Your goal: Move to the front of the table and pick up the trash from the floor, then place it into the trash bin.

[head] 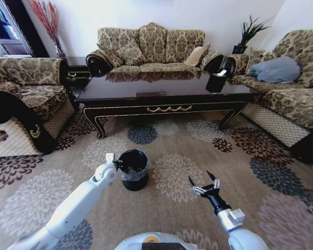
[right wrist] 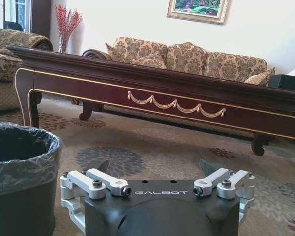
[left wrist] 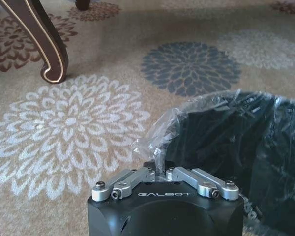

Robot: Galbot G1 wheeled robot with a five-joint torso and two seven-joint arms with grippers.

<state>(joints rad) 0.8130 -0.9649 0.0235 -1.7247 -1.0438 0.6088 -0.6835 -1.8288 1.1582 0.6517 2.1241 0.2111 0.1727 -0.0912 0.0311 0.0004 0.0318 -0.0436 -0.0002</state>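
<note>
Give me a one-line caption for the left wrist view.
Left gripper shut at the edge of the trash bin's clear plastic liner.

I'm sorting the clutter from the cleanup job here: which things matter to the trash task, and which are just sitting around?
Job:
- clear plastic bin liner, its edge at the left gripper
- trash bin, beside that gripper
- floor
- table
- right gripper, open, above the carpet

Bystanders:
- sofas
- black box on the table
- red branches

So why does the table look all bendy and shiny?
Head view: the wide lens curves the table, and its glossy top mirrors the sofa. Right wrist view: the table looks straight. Left wrist view: the bin's plastic liner glints around the rim.
</note>
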